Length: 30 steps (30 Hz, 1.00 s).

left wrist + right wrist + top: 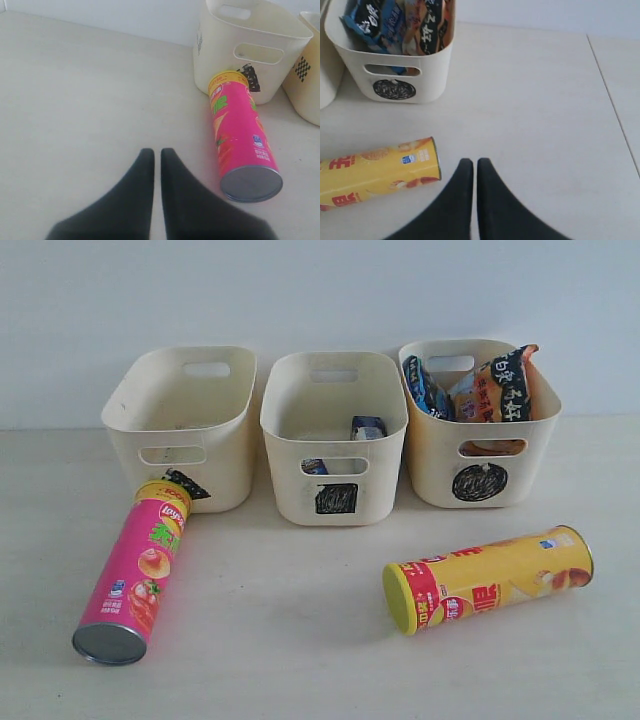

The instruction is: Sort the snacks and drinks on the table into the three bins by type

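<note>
Low in the frame, pink tube (pixel 135 575) and yellow tube (pixel 490 578) lie unsorted; packets (pixel 497 388) and drinks (pixel 367 427) already binned. Both left gripper (pixel 157 155) and right gripper (pixel 475 165) pressed together, empty.

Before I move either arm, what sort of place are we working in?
Likely a staged test bench, not a home: a pale table against a blank wall, and three alike cream bins with hand-scribbled marks.

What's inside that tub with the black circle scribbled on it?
Two crinkly packets stand in the circle tub: a blue-black packet and an orange-black packet. The tub's wall and the packets hide its floor, so anything lying lower cannot be seen.
</note>
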Motion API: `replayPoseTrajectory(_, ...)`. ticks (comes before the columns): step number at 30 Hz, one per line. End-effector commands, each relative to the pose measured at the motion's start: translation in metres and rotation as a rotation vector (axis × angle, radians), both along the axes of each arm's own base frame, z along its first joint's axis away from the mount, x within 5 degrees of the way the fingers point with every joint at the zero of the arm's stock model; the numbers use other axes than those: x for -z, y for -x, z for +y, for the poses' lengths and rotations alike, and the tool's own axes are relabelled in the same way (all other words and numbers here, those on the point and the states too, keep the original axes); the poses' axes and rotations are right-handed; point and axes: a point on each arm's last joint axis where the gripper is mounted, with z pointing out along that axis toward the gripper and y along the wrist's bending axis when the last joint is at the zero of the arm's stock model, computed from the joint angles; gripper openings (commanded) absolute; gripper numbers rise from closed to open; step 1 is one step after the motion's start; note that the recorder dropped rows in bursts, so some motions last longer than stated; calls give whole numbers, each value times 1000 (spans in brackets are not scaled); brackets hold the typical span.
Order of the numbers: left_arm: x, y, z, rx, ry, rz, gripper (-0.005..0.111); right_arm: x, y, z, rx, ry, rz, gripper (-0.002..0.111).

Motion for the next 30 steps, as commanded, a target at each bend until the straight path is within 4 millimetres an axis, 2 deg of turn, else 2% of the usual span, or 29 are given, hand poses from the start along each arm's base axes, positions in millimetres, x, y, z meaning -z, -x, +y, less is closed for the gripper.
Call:
replayPoseTrajectory(1, -1, 0, 0, -5, 10, -6, 4, 13, 21, -1, -63, 0, -110, 0)
replayPoseTrajectory(5, -2, 0, 0, -5, 10, -11, 4, 27, 43, -6, -61, -3, -123, 0)
replayPoseTrajectory(12, -2, 0, 0, -5, 10, -11, 4, 44, 67, -22, 42, -19, -153, 0)
replayPoseTrajectory(17, -1, 0, 0, -5, 10, -7, 4, 53, 83, -23, 44, -39, -230, 0)
replayPoseTrajectory(22, -1, 0, 0, -5, 10, -9, 4, 75, 109, -23, 31, -74, -316, 0)
replayPoseTrajectory(30, -1, 0, 0, -5, 10, -9, 4, 98, 129, -25, 26, -85, -403, 0)
